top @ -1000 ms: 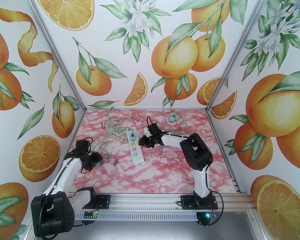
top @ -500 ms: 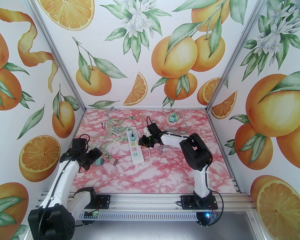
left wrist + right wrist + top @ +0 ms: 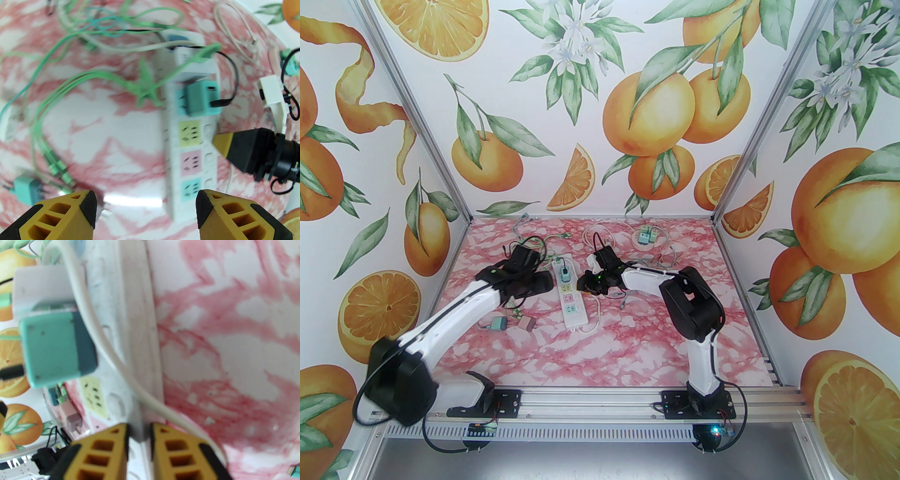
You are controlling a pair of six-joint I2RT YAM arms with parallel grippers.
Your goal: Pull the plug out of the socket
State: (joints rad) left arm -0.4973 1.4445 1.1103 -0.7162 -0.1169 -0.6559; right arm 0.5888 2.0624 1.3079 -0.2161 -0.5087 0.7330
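Teal plug [image 3: 202, 100] sits seated in the white power strip [image 3: 191, 161], right of centre in the left wrist view.
Left gripper [image 3: 146, 206] hangs at the bottom edge, fingers wide apart, holding nothing. Right gripper [image 3: 139, 429] is clamped on the strip's side edge, low in the right wrist view. Loose green cables [image 3: 77, 77] sprawl upper left.

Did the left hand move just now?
Yes. The left hand swung away from the loose teal plug near the front, going farther back and rightward, and now hangs beside the white power strip.
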